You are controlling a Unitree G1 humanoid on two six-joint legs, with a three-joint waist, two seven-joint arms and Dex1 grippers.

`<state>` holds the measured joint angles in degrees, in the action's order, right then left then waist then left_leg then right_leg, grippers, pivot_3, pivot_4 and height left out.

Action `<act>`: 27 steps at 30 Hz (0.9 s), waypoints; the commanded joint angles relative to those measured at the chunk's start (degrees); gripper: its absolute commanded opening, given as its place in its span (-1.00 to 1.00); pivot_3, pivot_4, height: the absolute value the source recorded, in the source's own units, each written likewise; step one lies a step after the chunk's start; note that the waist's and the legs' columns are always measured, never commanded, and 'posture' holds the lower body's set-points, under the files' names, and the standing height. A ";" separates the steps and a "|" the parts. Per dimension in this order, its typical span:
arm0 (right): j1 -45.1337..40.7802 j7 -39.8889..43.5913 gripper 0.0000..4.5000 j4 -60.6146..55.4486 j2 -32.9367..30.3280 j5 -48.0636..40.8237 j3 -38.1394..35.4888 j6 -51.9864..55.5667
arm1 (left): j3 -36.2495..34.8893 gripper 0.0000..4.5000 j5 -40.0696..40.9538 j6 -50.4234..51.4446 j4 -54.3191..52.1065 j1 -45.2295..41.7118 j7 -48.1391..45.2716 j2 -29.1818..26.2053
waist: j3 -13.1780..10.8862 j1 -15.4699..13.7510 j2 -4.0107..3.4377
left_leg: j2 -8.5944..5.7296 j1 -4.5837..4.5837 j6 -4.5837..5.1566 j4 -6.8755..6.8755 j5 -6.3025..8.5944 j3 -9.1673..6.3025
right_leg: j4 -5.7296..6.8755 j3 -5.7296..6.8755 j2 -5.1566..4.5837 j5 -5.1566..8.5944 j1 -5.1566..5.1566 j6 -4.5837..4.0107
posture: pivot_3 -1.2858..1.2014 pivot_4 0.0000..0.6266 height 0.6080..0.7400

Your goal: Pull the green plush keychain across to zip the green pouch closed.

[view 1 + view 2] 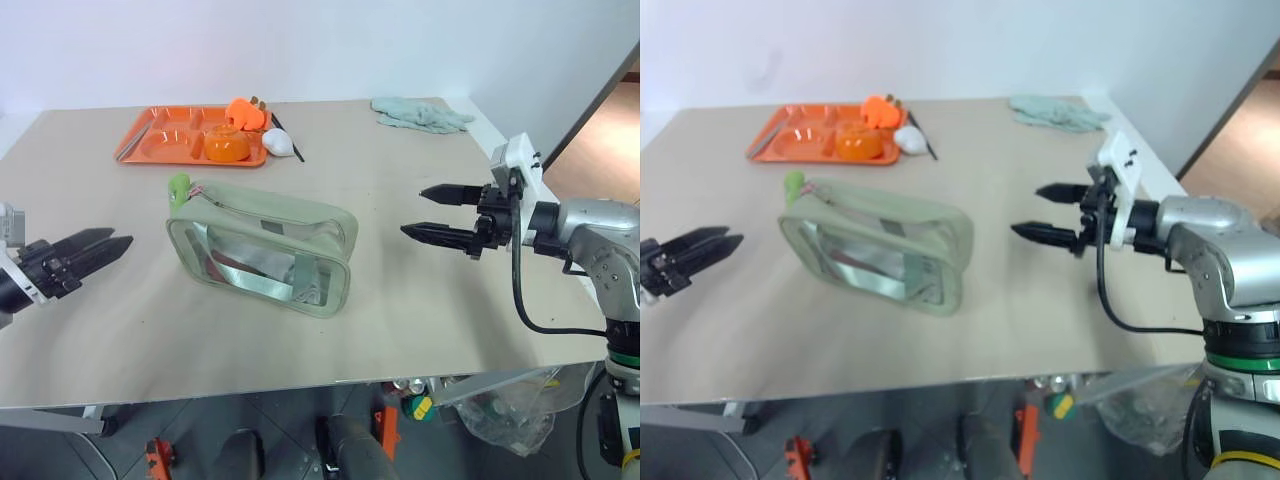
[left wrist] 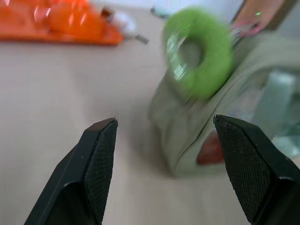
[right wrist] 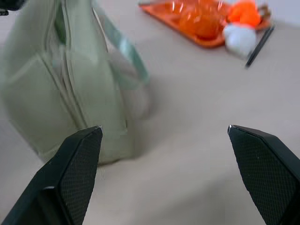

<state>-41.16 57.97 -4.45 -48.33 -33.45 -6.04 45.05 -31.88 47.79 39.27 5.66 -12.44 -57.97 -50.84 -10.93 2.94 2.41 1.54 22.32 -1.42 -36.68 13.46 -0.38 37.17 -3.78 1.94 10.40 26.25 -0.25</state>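
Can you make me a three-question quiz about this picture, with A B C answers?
1. Where is the keychain?
A. on the pouch's left end
B. in the tray
C. in a claw

2. What colour is the tray?
A. blue
B. orange
C. white

3. How is the right claw?
A. shut on the pouch
B. shut on the cloth
C. open

Answers: 1 A, the fuzzy ring sits at the pouch's left top corner. 2 B, it is bright orange. 3 C, its fingers stand apart, holding nothing.

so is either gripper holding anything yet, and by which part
Nothing is held: the left gripper and right gripper are open, apart from the green pouch.
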 commanded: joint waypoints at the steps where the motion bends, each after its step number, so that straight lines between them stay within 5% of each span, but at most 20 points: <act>1: -14.30 -2.18 0.97 -0.02 3.31 -5.32 -1.25 4.39 | 0.65 0.51 6.78 2.96 -9.08 -6.65 -2.31 -1.95 | -0.09 0.06 0.02 | 0.00 0.05 0.00 0.00 -0.01 0.04 | 0.00 -0.04 0.01 -0.07 0.08 0.02 | 0.03 -0.52 1.00; 12: -26.75 1.77 0.97 -6.88 4.91 -13.97 12.14 26.42 | 5.64 0.51 13.70 6.79 -21.40 -15.23 -4.74 -3.59 | -0.02 -0.01 0.14 | 0.12 0.13 0.07 -0.09 0.05 0.02 | 0.00 -0.14 0.20 -0.08 0.12 -0.02 | 0.03 -0.52 1.00; 23: -29.21 -0.08 0.97 -7.46 6.60 -0.02 28.59 20.61 | 9.27 0.51 17.00 7.27 -25.38 -16.62 -4.71 -2.40 | -0.01 -0.08 0.15 | 0.13 0.12 0.07 -0.19 0.05 -0.01 | 0.07 -0.12 0.24 -0.08 0.10 -0.03 | 0.03 -0.52 1.00; 27: -28.33 0.96 0.97 -8.29 7.13 0.70 29.30 20.24 | 9.46 0.51 16.93 7.08 -25.33 -15.81 -4.69 -2.08 | -0.01 -0.09 0.15 | 0.13 0.13 0.07 -0.20 0.05 0.00 | 0.08 -0.13 0.24 -0.09 0.11 -0.03 | 0.03 -0.52 1.00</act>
<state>-69.26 58.12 -10.98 -41.02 -33.10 24.33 65.95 -22.21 64.12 46.78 -18.73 -28.02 -62.83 -52.73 -10.94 2.85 2.57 1.67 22.45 -1.36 -36.89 13.51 -0.39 37.25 -3.91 2.18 10.31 26.35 -0.28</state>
